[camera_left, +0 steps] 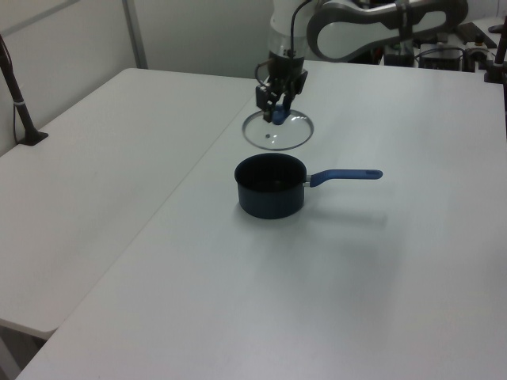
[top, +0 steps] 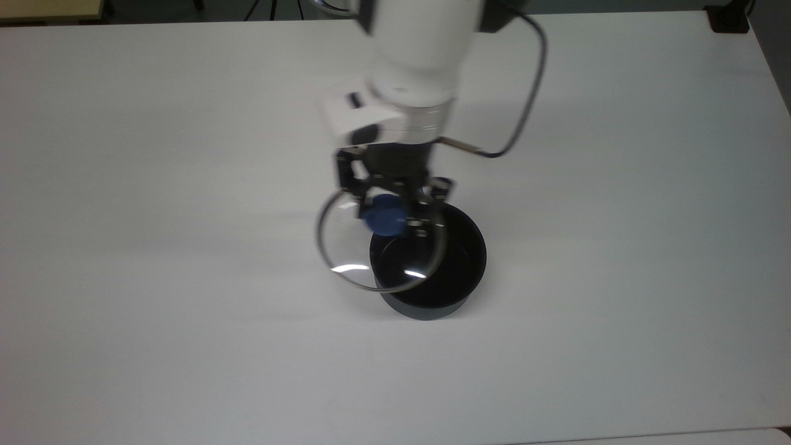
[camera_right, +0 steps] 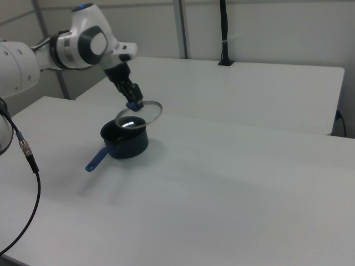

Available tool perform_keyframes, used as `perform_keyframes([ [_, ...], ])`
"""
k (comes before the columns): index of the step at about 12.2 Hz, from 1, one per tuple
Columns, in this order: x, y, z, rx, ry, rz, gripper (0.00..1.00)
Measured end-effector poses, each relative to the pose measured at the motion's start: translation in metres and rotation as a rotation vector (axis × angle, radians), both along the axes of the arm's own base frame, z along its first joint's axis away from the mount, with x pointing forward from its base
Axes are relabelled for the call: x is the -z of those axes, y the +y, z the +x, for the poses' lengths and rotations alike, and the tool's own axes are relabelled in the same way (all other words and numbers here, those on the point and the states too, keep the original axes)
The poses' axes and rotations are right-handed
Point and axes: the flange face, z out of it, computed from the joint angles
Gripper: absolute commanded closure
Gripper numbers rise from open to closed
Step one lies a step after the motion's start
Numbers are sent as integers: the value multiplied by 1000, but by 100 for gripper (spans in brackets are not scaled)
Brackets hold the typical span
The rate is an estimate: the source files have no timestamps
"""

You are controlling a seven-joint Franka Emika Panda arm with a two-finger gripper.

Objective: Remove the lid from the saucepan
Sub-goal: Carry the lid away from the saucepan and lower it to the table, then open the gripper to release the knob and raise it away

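Note:
The lid [top: 346, 247] [camera_left: 279, 134] [camera_right: 140, 115], a clear glass disc with a metal rim, hangs in the air above and partly beside the saucepan. My gripper [top: 388, 210] [camera_left: 276, 101] [camera_right: 132, 95] is shut on its blue knob [top: 383, 216] [camera_left: 280, 115]. The saucepan [top: 442, 281] [camera_left: 269, 190] [camera_right: 125, 141] stands uncovered on the white table, its black inside showing. Its long blue handle [camera_left: 344, 175] [camera_right: 96, 159] points to the left view's right; in the top view the arm hides it.
The white table [top: 185, 154] spreads wide on all sides of the saucepan. A black post [camera_left: 16, 95] stands at the left view's far left. A dark cable [top: 525, 99] loops off the arm's wrist. A second table [camera_right: 266, 88] lies behind in the right view.

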Motion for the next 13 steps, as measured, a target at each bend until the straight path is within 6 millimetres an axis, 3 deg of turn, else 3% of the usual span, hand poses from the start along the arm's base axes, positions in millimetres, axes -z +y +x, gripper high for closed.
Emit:
perform_keyframes([
  [1,14,-34,1,6,36,-14,69],
  [5,69,-203,-11,46,164,-39,69],
  [7,94,-261,-20,62,136,-42,69],
  [9,134,-287,-25,70,99,-46,69],
  [11,145,-300,-24,82,67,-45,68],
  [12,146,-301,-24,84,62,-43,60],
  [13,147,-302,-24,85,60,-43,42],
])
